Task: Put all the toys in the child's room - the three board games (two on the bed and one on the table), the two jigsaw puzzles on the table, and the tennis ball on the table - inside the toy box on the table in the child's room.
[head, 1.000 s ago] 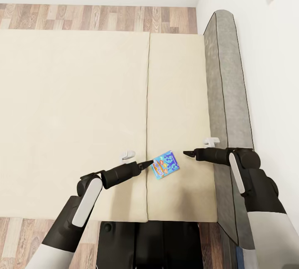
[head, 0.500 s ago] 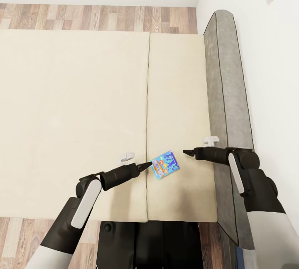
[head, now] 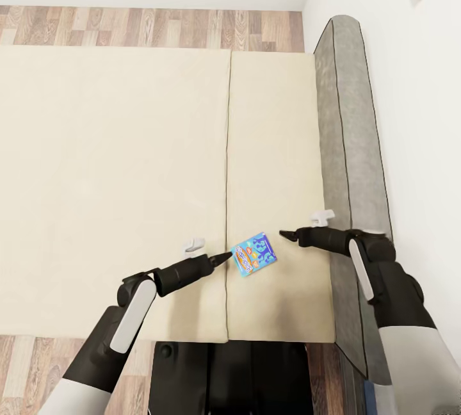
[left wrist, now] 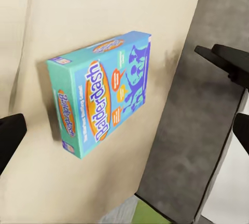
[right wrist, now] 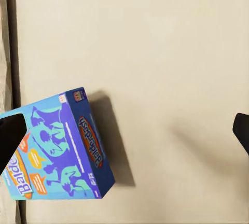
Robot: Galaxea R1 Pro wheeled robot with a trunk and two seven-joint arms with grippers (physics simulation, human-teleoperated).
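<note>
Seen from the head camera, the bed (head: 115,178) spans most of the scene, its beige mattress split by a dark seam that runs away from the robot, with the wood-plank floor (head: 147,27) beyond its far edge. The left gripper (head: 225,256) hangs low over the mattress right at that seam, its dark tips reaching the near left corner of the small blue board game (head: 255,253); whether they touch the box cannot be told from this view. In the left wrist view its fingers (left wrist: 10,136) sit at the frame edges with the box (left wrist: 101,92) between and ahead of them, so the jaws stand wide apart and grasp nothing. The box lies flat on the narrower mattress section just right of the seam, near the bed's front edge, rotated at an angle; its lid reads "Balderdash". The right gripper (head: 285,234) is next, level with the box's upper right corner and just beside it, with a small gap visible. In the right wrist view its fingertips (right wrist: 9,136) also sit far apart at the frame edges, one overlapping the box (right wrist: 57,154), nothing held. Farthest right, the grey headboard (head: 352,146) runs along the white wall (head: 397,82).
</note>
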